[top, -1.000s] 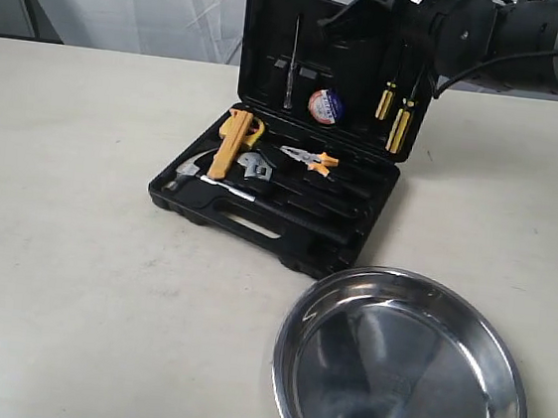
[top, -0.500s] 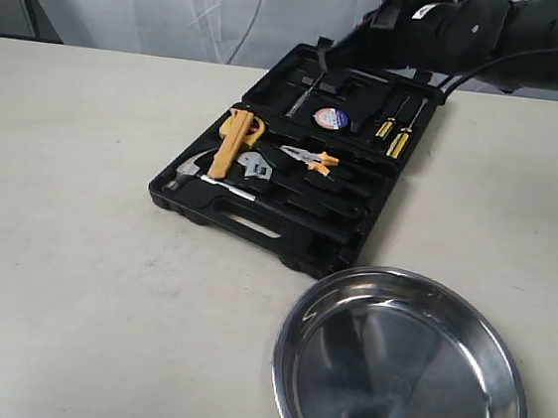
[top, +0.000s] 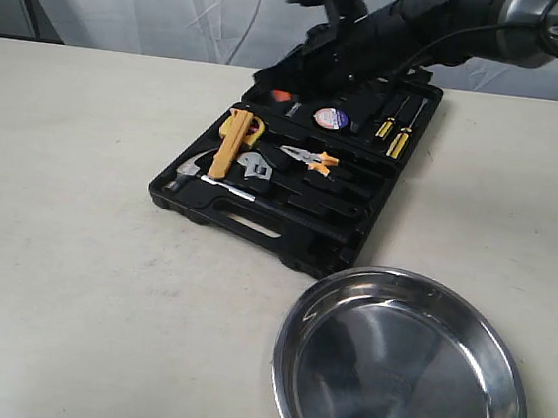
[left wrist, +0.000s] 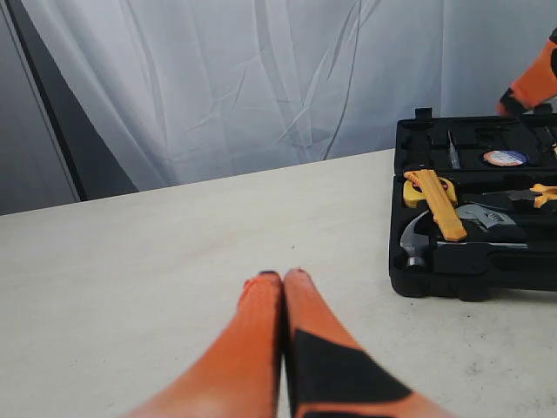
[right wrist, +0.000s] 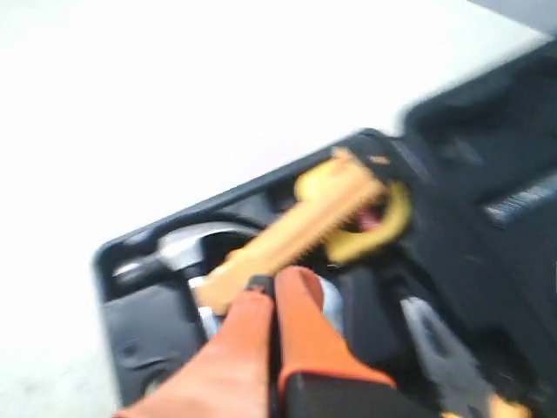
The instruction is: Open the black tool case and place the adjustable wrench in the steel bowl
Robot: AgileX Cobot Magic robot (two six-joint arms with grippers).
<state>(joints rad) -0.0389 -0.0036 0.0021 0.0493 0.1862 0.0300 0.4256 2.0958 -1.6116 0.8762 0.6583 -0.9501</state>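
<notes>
The black tool case (top: pixel 257 229) lies open on the table, its lid folded flat behind the tray. The adjustable wrench (top: pixel 255 167) rests in its recess, silver head beside the yellow tool, and shows in the left wrist view (left wrist: pixel 487 216). The steel bowl (top: pixel 402 372) stands empty, near and to the right of the case. My right gripper (top: pixel 282 97) hovers shut over the lid's left end; in its own view the gripper (right wrist: pixel 274 280) is above the case (right wrist: pixel 139 331) with nothing held. My left gripper (left wrist: pixel 283 275) is shut above bare table, left of the case (left wrist: pixel 461 261).
In the tray lie a yellow tool (top: pixel 231 139), a silver-headed hammer (top: pixel 188 170) and orange-handled pliers (top: pixel 309 158). The lid holds yellow screwdrivers (top: pixel 397 127) and a tape roll (top: pixel 330 117). A white curtain (left wrist: pixel 261 78) hangs behind the table.
The lid has gone from upright to lying flat behind the tray. My right arm has swung left and down over the lid. The tools in the tray and the bowl have not moved.
</notes>
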